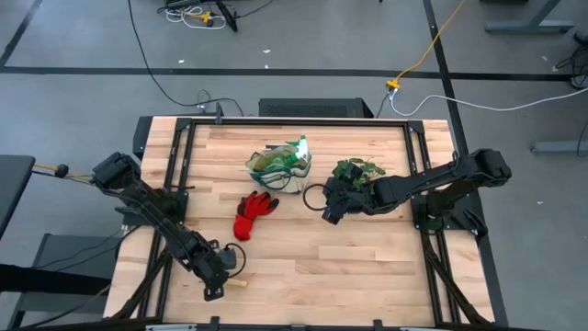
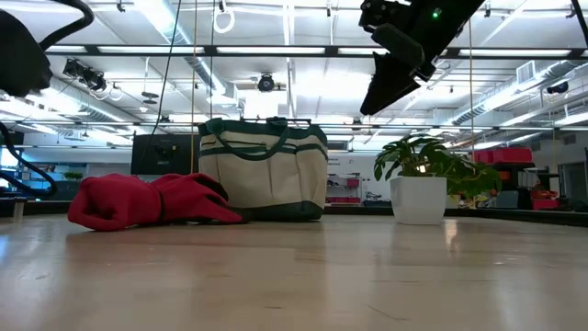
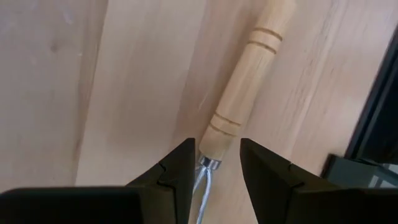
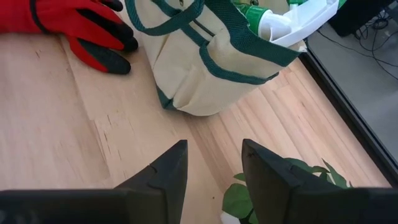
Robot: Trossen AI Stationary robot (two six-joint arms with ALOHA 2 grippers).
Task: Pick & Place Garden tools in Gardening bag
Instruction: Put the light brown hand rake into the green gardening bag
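Observation:
A wooden-handled rake (image 3: 249, 74) lies flat on the table near its near left corner (image 1: 237, 283). My left gripper (image 3: 217, 146) points steeply down over it, open, one finger on each side of the handle's end by the metal collar (image 3: 208, 163). The cream gardening bag (image 1: 278, 165) with green trim stands upright at the table's middle far side, a green spray bottle (image 4: 273, 22) sticking out of it. Red gloves (image 1: 254, 213) lie in front of the bag. My right gripper (image 1: 328, 213) hangs open above the table, right of the bag, with nothing between its fingers. My left gripper's fingers (image 3: 180, 168) stand close on both sides of the rake handle's collar end (image 3: 217, 134), coming from above and lying across the handle. Whether they touch it I cannot tell. The rake lies on the table.
A leafy potted plant (image 1: 358, 170) stands right of the bag, just beyond my right gripper. Black frame rails (image 1: 175, 184) run along the table's sides, and one rail (image 3: 379, 124) is close to the rake. Bare wood lies across the table's near half.

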